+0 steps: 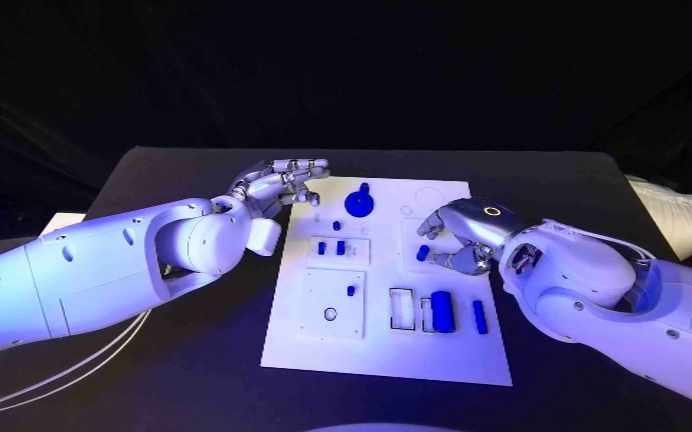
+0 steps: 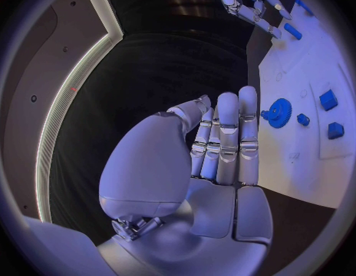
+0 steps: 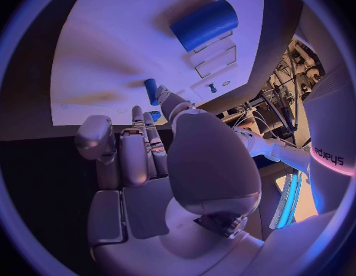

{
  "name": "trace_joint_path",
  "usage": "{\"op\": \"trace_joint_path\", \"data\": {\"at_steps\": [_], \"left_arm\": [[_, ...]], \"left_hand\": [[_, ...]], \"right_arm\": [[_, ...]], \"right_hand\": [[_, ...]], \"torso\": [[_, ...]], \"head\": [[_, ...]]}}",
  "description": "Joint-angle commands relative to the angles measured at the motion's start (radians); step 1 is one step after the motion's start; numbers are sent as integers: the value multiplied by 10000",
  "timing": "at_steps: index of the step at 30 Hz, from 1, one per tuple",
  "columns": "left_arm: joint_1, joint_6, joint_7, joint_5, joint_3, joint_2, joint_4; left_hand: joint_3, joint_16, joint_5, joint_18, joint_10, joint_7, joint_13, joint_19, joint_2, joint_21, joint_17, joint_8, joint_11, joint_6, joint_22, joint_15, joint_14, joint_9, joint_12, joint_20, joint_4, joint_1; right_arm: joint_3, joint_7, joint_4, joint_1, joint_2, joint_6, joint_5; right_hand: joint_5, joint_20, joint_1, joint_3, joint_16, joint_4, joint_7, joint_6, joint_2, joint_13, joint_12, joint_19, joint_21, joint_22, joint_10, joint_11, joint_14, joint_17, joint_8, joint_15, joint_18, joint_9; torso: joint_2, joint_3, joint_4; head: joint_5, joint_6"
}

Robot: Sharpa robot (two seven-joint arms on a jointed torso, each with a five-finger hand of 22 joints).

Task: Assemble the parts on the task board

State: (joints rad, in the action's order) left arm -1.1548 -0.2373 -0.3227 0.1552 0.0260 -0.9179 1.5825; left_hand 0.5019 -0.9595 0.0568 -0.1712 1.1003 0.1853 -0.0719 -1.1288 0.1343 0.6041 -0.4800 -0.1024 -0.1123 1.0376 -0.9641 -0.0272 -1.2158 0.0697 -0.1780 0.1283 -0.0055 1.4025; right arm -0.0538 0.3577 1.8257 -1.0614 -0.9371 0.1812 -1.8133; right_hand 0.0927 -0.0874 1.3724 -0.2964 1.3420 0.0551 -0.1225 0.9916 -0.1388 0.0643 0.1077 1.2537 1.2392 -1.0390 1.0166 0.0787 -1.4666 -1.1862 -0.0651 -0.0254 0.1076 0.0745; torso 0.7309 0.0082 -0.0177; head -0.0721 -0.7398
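- White task board (image 1: pixel 310 347) is laid flat mid-tabletop (image 1: pixel 173 372), which is black.
- Blue parts are spread over the board: a gear-shaped piece (image 1: pixel 359 200) near the far edge, two small blocks (image 1: pixel 332 248) in a raised square panel at the middle, and a larger cylinder-like piece (image 1: pixel 441 310) with a slimmer bar beside it toward the near right.
- A plain square plate with a small hole (image 1: pixel 330 313) is seen at the near left of the board.
- Left robot hand (image 1: pixel 278 183) is held at the board's far-left corner, fingers straight and close together, nothing grasped; in the left wrist view the gear (image 2: pixel 279 112) is seen to the right of the fingers, apart from them.
- Right robot hand (image 1: pixel 459 235) is positioned over the board's right side, fingers curled down above a small blue part (image 1: pixel 423 252) on the board, not pinching it; whether that part is touched cannot be told.
- In the right wrist view a small blue piece (image 3: pixel 150 91) is seen beyond the fingertips.
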Motion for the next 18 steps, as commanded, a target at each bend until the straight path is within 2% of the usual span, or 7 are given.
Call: {"op": "trace_joint_path", "data": {"at_steps": [1, 8, 18], "left_arm": [[-2, 228, -33, -37, -5, 10, 18], [-2, 244, -22, -37, -5, 5, 20], [-2, 266, -9, -38, -5, 9, 14]], "left_hand": [[-65, 28, 2, -117, -30, 28, 15, 11, -92, -60, 8, -36, -30, 10, 8, 17, 80, -7, -3, -29, 14, -31], [-65, 28, 2, -117, -30, 28, 15, 11, -92, -60, 8, -36, -30, 10, 8, 17, 80, -7, -3, -29, 14, -31], [-65, 28, 2, -117, -30, 28, 15, 11, -92, -60, 8, -36, -30, 10, 8, 17, 80, -7, -3, -29, 14, -31]], "right_arm": [[0, -41, -71, -1, 84, -275, -32], [8, -156, -200, 25, 256, -546, 28], [20, -184, -341, 50, 423, -779, 49]], "right_hand": [[46, 81, 139, 33, -21, 60, 31, 176, 131, 16, 144, 10, -40, 0, 204, -35, -386, -11, -47, -55, 55, 10], [85, 8, 232, -145, 79, 211, 21, 824, 349, 13, 409, 143, 58, -162, 917, -80, -425, -134, -228, 56, 14, 99], [98, -27, 324, -319, 153, 278, 58, 1223, 394, 5, 428, 224, 138, -282, 1361, -142, -440, -211, -303, 83, -4, 155]], "torso": [[7, -1, 4], [8, 0, -3], [1, 4, -2]], "head": [[-5, -3], [-22, -39], [-28, -77]]}}
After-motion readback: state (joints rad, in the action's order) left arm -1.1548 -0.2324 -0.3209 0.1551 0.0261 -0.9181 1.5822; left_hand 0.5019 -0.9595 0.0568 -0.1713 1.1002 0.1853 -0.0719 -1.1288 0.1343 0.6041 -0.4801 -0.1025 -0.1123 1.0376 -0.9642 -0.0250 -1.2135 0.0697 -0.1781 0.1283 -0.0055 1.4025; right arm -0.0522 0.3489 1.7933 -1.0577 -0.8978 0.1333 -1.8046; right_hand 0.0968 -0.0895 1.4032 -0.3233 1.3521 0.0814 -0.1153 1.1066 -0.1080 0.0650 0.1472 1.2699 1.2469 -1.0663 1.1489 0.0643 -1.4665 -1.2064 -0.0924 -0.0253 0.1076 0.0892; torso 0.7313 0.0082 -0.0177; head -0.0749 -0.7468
